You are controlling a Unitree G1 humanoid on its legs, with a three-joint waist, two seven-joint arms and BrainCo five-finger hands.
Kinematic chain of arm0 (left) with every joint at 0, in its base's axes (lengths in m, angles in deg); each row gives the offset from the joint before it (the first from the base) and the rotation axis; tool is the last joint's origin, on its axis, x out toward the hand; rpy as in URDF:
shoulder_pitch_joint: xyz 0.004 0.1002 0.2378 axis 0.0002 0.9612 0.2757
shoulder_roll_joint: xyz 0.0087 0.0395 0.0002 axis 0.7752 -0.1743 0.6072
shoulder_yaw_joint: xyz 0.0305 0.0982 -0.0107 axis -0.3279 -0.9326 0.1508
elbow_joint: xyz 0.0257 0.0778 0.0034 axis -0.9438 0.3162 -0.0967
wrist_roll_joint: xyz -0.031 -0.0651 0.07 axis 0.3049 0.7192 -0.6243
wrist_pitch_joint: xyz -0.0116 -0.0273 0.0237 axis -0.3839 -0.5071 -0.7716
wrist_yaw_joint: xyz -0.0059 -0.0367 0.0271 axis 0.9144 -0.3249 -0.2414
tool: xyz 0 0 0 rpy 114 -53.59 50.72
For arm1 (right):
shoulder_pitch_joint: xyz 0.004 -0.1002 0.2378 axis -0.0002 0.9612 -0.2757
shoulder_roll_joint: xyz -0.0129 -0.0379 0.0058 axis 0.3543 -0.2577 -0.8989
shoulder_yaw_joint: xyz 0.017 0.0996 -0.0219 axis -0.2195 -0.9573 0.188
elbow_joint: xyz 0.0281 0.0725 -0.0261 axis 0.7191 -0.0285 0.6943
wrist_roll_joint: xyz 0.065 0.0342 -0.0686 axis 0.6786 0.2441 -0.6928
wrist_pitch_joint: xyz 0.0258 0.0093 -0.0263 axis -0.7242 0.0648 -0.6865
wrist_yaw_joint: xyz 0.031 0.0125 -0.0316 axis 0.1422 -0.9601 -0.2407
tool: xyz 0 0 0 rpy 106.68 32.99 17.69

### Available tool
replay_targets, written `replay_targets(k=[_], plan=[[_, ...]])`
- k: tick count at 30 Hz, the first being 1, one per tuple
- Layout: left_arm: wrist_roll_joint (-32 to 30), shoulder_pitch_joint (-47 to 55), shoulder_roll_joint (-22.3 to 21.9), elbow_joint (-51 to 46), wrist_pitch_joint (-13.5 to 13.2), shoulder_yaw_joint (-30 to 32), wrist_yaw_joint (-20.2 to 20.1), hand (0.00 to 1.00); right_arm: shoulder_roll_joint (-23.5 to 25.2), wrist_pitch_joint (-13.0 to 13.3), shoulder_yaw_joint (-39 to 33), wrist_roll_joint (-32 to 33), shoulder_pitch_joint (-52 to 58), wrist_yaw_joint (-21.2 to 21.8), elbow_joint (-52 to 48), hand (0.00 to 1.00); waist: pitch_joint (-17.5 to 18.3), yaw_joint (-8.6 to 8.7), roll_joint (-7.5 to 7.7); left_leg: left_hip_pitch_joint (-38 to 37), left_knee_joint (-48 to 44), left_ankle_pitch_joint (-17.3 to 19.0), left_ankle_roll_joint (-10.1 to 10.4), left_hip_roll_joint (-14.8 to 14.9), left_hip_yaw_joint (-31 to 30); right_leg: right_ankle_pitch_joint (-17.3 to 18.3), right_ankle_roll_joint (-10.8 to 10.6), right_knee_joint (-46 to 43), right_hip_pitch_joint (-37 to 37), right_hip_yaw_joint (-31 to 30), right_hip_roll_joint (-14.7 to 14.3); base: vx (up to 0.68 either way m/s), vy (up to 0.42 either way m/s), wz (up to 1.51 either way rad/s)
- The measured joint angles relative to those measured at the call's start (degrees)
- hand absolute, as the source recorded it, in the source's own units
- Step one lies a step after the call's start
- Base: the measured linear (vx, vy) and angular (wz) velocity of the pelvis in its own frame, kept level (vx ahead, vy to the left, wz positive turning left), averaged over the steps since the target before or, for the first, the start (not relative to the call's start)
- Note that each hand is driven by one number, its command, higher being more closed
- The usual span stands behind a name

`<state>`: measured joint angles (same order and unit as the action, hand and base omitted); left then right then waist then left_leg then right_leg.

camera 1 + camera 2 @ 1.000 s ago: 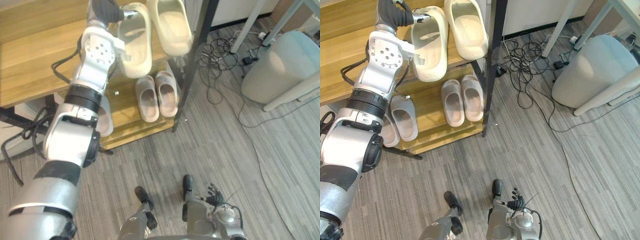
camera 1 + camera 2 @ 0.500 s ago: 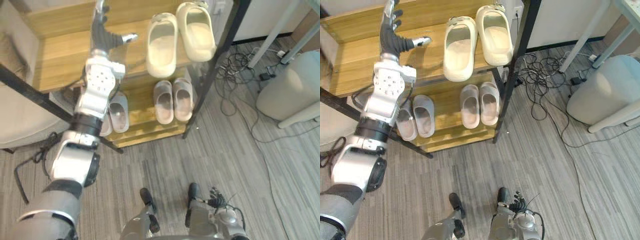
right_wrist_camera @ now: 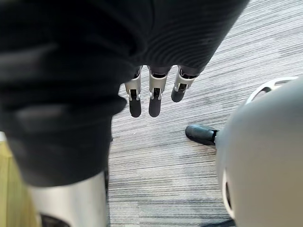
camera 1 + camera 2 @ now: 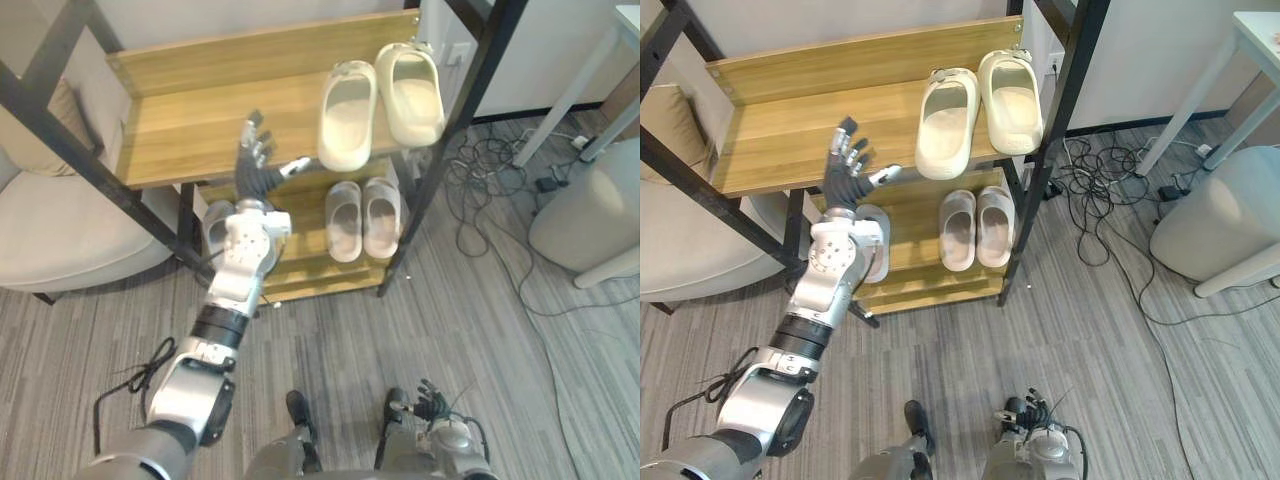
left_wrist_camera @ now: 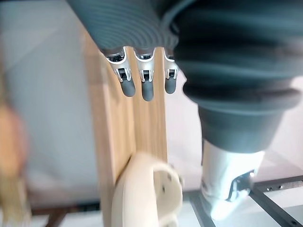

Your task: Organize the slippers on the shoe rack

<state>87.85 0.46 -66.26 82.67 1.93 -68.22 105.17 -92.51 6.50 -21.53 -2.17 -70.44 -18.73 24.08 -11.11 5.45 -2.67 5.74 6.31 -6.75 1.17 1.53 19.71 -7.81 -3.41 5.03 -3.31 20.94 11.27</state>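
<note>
A pair of cream slippers (image 4: 347, 115) (image 4: 410, 92) lies side by side on the right end of the shoe rack's upper shelf (image 4: 190, 130), toes pointing to the back. My left hand (image 4: 260, 165) is raised in front of that shelf, left of the cream pair and apart from it, open with fingers spread. In the left wrist view its fingers (image 5: 142, 82) are straight, with a cream slipper (image 5: 147, 189) beyond them. A pale grey pair (image 4: 343, 220) (image 4: 381, 215) rests on the lower shelf, and another grey slipper (image 4: 218, 225) shows behind my forearm. My right hand (image 3: 150, 99) hangs open over the floor.
The rack's black front post (image 4: 450, 150) slants down at the right. A beige cushioned seat (image 4: 60, 220) stands left of the rack. Loose cables (image 4: 480, 180) lie on the striped grey floor, with a round grey pouf (image 4: 590, 215) and white table legs beyond.
My left hand has moved away from the left cream slipper and drawn back leftward and down from the shelf. The camera has pulled back, so the whole rack shows.
</note>
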Motion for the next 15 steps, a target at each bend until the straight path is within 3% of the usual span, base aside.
replay_targets(k=[15], plan=[[3.5, -1.4, -3.9, 0.6, -1.5, -3.0, 0.0, 0.0, 0.2, -0.4, 0.9, 0.0, -0.4, -0.5, 0.0, 0.0, 0.1, 0.43, 0.19, -1.5, 0.0, 0.6, 0.7, 1.0, 0.2, 1.2, -0.1, 0.0, 1.1, 0.2, -1.0, 0.03, 0.012, -0.02]])
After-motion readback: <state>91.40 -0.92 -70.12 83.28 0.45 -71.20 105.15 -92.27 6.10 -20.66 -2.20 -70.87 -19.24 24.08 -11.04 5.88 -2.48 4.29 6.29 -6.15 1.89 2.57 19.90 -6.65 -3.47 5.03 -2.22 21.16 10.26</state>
